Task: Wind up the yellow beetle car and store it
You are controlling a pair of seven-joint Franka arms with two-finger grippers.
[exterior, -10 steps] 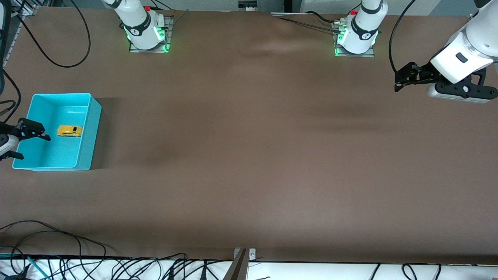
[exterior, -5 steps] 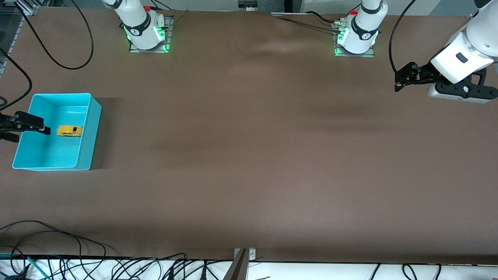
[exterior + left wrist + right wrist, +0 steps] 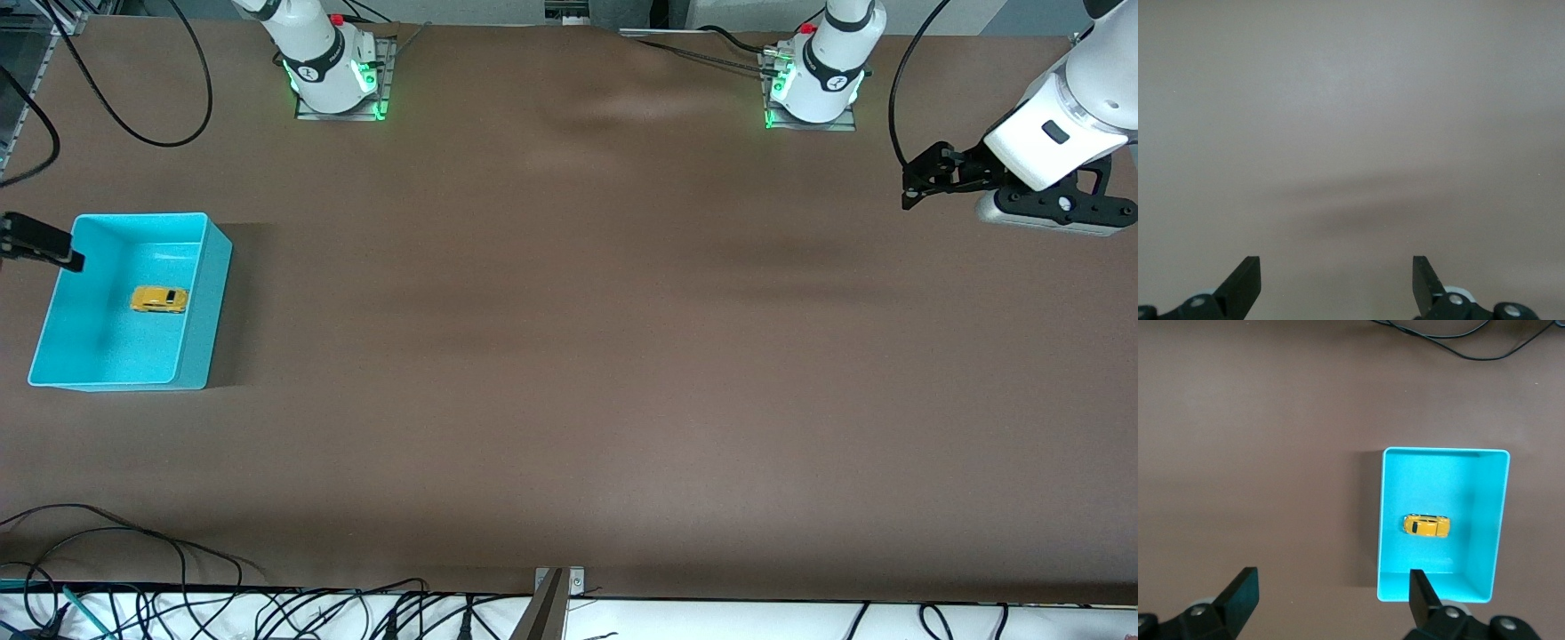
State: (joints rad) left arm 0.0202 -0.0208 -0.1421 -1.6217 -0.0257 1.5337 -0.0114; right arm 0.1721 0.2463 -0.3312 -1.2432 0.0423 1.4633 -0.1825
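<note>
Right wrist view: yellow beetle car [image 3: 1426, 525] in bin [image 3: 1491, 520], apart from fingers [image 3: 1238, 593].

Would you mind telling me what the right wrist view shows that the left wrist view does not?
Only the right wrist view shows the yellow beetle car lying on the floor of the turquoise bin, with black cables on the table near the bin. Only the left wrist view shows the left end effector open over bare table, with nothing between its fingers. Both share the brown table and an open, empty end effector; the right end effector holds nothing.
</note>
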